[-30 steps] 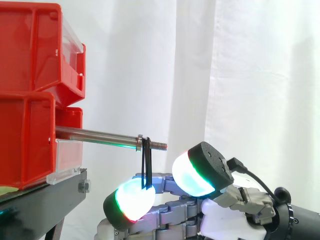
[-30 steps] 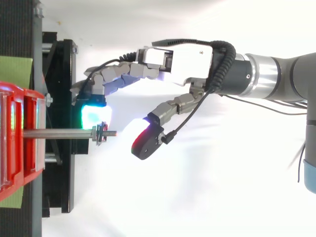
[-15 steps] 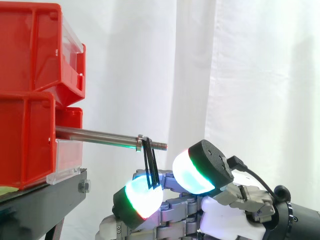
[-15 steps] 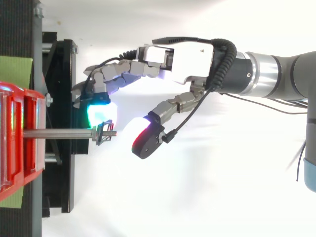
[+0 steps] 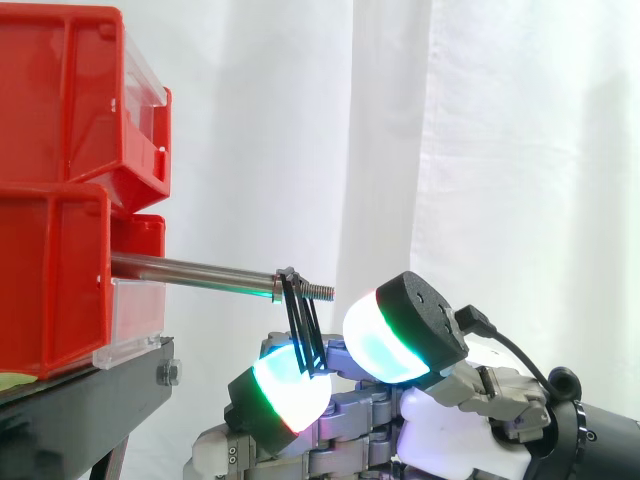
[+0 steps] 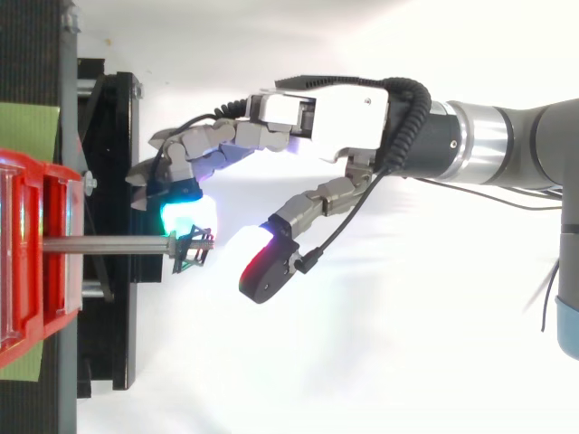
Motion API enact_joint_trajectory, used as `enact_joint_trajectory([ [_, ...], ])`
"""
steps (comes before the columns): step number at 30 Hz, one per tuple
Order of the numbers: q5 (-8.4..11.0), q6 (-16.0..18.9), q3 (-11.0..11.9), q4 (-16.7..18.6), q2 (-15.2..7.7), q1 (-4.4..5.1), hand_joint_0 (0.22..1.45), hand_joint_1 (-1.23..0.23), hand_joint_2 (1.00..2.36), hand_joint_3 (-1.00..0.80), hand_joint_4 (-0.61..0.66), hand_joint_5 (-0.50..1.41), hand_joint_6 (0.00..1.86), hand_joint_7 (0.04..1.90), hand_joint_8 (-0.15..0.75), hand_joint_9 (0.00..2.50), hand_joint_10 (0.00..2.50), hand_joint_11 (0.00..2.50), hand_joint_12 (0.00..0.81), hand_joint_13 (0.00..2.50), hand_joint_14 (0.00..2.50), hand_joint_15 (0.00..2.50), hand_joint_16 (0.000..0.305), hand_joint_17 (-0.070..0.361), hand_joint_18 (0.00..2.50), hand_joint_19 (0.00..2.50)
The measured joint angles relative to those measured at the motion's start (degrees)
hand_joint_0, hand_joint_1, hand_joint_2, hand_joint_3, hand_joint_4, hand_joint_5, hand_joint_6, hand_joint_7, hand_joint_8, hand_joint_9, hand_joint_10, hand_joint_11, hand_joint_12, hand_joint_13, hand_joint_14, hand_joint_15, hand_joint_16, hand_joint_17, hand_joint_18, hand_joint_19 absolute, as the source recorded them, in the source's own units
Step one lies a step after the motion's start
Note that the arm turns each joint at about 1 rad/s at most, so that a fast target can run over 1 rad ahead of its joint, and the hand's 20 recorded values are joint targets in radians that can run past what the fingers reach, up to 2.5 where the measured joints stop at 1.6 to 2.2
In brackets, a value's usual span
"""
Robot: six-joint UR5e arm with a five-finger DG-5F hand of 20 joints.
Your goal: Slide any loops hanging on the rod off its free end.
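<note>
Black loops (image 5: 303, 325) hang at the tip of the rod (image 5: 190, 269), touching one pad (image 5: 290, 390) of the spread-fingered hand (image 6: 348, 113); the red bins (image 5: 60, 110) hide their contents.

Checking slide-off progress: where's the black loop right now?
Side view: the black loop hangs on the rod near its threaded free end, lower part against a glowing fingertip of the robot hand below.

rod (image 5: 190, 269) base behind red bin (image 5: 50, 290), arm (image 6: 534, 145) cropped

The hand (image 6: 353, 113) reaches in from the right, fingers (image 6: 197, 149) loosely extended, thumb (image 6: 312, 203) spread apart
</note>
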Motion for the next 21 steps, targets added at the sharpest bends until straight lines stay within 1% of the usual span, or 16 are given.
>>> enact_joint_trajectory([
  [15, 0.00, -1.7, 0.5, 0.0, -0.1, 0.71, 0.58, -0.69, 1.00, -0.46, 0.19, -0.13, 0.50, 1.44, 0.248, 0.62, 0.00, 0.03, 0.238, 0.48, 0.00, 0.00, 0.023, 0.052, 0.27, 0.00],
  [21, 0.06, -1.8, 0.5, 0.0, -0.1, 0.82, 0.59, -0.69, 1.01, -0.39, 0.18, -0.14, 0.55, 1.41, 0.249, 0.63, 0.00, 0.04, 0.237, 0.49, 0.00, 0.00, 0.023, 0.052, 0.28, 0.00],
])
